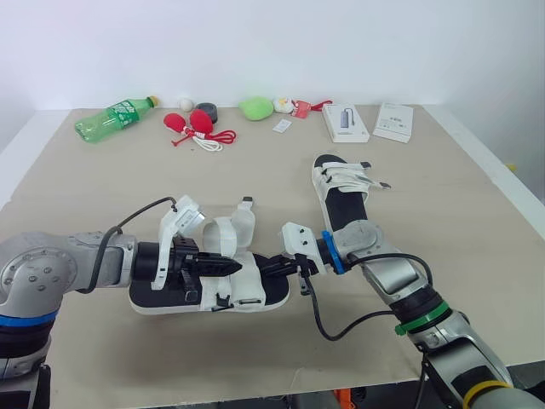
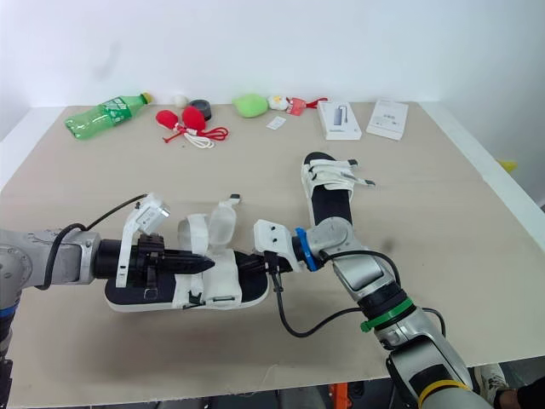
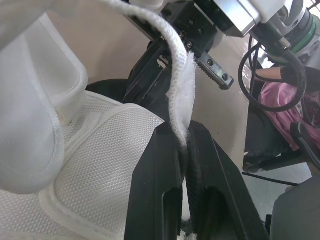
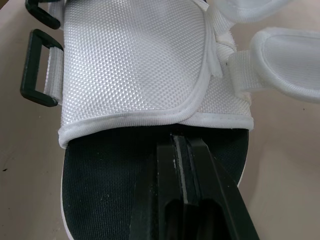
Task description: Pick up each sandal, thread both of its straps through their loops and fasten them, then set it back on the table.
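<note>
Now, near sandal (image 1: 255,294): lies flat on the table (image 1: 477,221) close to its near edge, between the two grippers; long axis runs left to right; I cannot tell which end is the toe
Far sandal (image 1: 341,183): lies further back and to the right, well apart from the near one; long axis runs near to far, slightly tilted; straps lie across it
Left gripper (image 3: 184,145): fingers pressed together, pinching the white strap (image 3: 180,75) above the middle of the near sandal
Right gripper (image 4: 182,142): fingers pressed together with nothing between them; they lie low on the black footbed (image 4: 105,180), tips at the hem of the white mesh flap (image 4: 135,65)
Loops (image 4: 35,70): two black loops at one edge of the mesh flap, seemingly on the sandal's near side; both empty; no strap is threaded yet
Handling, as a judgement: light; the sole likely keeps its shape; the straps are limp cloth that flops and folds; the woven mesh gives fair grip; nothing fragile
Where to hold, as a judgement: the strap close to its free end, so the tip stays firm enough to feed a loop; the sole pinned down or gripped at an end clear of the straps
</note>
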Tool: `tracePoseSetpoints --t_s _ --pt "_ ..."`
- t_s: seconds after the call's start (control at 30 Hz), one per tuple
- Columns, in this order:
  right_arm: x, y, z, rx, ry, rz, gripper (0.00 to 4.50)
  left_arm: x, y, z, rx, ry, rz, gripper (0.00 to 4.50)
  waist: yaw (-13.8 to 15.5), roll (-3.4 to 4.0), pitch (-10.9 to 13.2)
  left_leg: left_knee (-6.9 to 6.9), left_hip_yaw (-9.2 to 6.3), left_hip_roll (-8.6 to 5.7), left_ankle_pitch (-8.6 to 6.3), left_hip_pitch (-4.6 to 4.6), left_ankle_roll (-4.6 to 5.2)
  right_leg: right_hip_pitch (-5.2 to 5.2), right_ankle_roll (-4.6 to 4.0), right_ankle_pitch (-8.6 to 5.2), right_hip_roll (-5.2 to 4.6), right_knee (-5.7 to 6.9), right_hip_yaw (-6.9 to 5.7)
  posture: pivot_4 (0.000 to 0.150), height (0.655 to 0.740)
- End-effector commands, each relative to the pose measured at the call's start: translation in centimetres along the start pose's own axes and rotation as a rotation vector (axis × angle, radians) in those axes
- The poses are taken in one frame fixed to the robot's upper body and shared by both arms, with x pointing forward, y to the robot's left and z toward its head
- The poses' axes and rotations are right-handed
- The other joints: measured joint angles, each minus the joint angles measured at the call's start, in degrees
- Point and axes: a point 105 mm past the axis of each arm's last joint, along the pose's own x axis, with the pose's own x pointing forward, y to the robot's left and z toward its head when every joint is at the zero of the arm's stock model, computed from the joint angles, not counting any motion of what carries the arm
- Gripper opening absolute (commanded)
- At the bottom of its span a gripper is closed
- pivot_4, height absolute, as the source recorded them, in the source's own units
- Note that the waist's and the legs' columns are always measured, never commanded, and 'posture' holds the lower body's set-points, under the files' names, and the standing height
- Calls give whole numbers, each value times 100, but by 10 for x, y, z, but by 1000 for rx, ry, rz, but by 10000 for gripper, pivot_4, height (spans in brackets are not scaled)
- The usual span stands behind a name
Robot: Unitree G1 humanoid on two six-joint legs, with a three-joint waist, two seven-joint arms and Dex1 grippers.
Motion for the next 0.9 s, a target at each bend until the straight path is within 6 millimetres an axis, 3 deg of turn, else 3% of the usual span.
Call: tracePoseSetpoints --t_s 0.03,0.33,0.53,0.6,0.67,0.7,0.73,0.77,0.9 --pt "1 -2 -20 46 84 -29 0 5 -3 -6 23 27 21 330 1 0 0 0 0 0 0 0 0 0 0 0 0 0 0 1500 7400" --pt "3 -2 -19 45 80 -25 0 2 12 -6 76 59 196 330 -3 0 0 0 -2 0 0 3 0 1 -2 2 3 0 2 1500 7400" --pt "3 -3 -20 44 81 -22 0 -5 3 1 49 7 139 330 -8 0 0 3 -6 0 0 6 0 -1 -3 9 7 0 6 1500 7400" --pt "4 -3 -19 43 81 -21 0 -7 -2 3 38 -16 102 7209 -10 0 0 4 -6 0 0 6 0 -1 -3 10 8 0 6 1500 7400" --pt "4 -3 -19 42 81 -19 0 -10 -7 10 48 -63 61 8751 -12 0 0 4 -6 0 0 6 0 -1 -3 10 8 0 7 1500 7400" --pt "4 -3 -19 41 80 -19 0 -12 -10 12 65 -75 49 15425 -12 0 0 4 -6 0 0 6 0 -2 -3 10 8 0 7 1500 7400" --pt "4 -2 -19 41 80 -18 0 -13 -11 13 76 -79 43 15711 -12 0 0 4 -6 0 0 6 0 -2 -3 10 8 0 6 1500 7400" --pt "4 -2 -19 41 80 -18 0 -15 -10 12 96 -83 48 20629 -14 0 0 5 -6 0 0 6 0 -4 -3 10 8 0 7 1500 7400" --pt "5 -2 -19 40 80 -17 0 -19 -7 5 118 -101 29 20629 -19 1 0 5 -5 0 -2 10 -4 -8 -6 11 8 -1 8 1500 7400"
